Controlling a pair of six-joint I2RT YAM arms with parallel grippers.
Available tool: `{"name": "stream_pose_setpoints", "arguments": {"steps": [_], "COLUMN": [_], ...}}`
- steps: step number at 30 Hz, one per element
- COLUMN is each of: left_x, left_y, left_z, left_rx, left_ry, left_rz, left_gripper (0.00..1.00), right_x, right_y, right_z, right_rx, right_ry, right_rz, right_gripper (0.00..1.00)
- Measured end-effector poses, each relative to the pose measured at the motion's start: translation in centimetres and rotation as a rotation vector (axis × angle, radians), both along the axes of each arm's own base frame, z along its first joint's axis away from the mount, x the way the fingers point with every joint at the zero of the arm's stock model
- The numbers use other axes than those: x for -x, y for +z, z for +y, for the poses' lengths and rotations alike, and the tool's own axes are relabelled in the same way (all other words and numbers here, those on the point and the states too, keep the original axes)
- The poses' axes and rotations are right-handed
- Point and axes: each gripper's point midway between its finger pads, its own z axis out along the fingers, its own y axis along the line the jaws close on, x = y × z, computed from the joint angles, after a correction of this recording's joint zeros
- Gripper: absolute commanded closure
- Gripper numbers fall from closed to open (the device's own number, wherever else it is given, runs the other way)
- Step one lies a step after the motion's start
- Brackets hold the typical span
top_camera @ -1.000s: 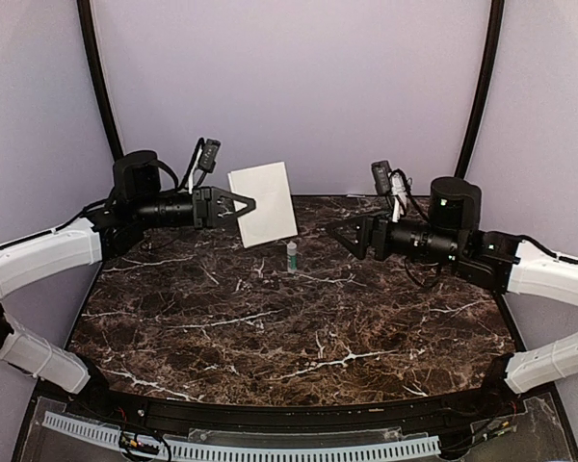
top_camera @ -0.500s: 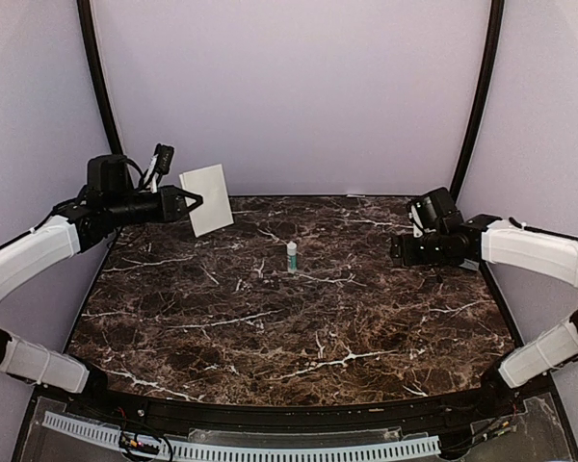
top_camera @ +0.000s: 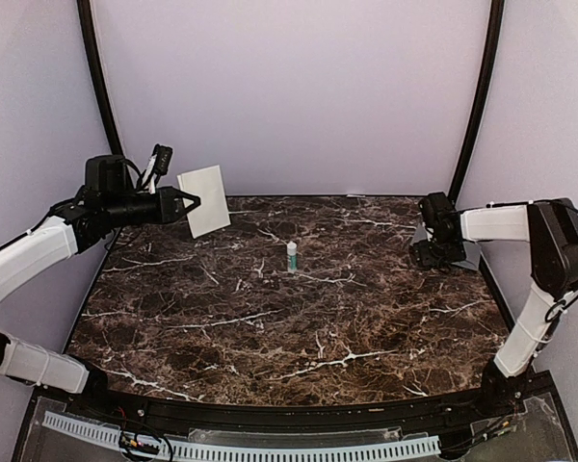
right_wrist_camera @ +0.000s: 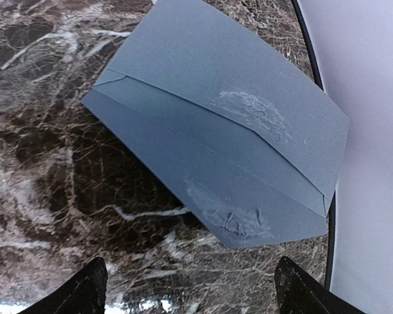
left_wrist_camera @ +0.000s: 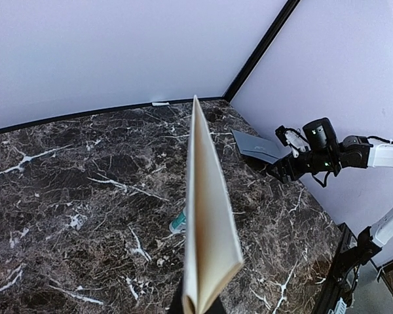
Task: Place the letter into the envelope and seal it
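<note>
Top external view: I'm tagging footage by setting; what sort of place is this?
Likely a lab robot cell: a marble-look table, plain lilac walls around it, two robot arms mounted at its near edge.

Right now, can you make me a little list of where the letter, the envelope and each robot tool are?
letter: held up off the table, standing on edge
left tool: shut on the letter
envelope: lying flat on the table, by the far right edge
right tool: open, over the envelope, not gripping it
tube: small, white and green, standing upright mid-table
letter inside envelope: not yet
</note>
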Motion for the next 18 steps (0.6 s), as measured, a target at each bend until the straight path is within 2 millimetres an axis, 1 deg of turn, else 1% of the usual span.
{"name": "stream_pose_setpoints", "arguments": {"steps": [4,8,12,13,17,18], "left_x": [0.0,0.1,0.1,0.1,0.1,0.1], "left_y": [0.0,0.0,0.0,0.1,0.1,0.1], "left_z": [0.0,0.0,-0.1,-0.1,0.0,0.0], "left_rx": [0.001,0.003,0.005,0.006,0.009,0.009], "left_ry": [-0.002,-0.006,-0.009,-0.011,-0.011,-0.011], "left_rz": [0.000,0.001,0.002,0.002,0.004,0.005], "left_gripper": [1.00,1.00,1.00,1.00,1.00,1.00], "right_x": [-1.0,-1.6,-2.7,-2.9,-3.4,-3.4], "right_y": [-1.3,-2.6,-2.9,-2.9,-3.0,-3.2], "right_z": [-1.1,-2.0,-2.8,-2.9,-3.4,-3.5], "right_rx": [0.056,0.108,0.162,0.173,0.214,0.220], "right_ry": [0.004,0.012,0.007,0.004,-0.003,-0.003], "right_rz": [0.032,0.065,0.053,0.046,0.035,0.037], "right_gripper": [0.23,0.34,0.43,0.47,0.67,0.76]}}
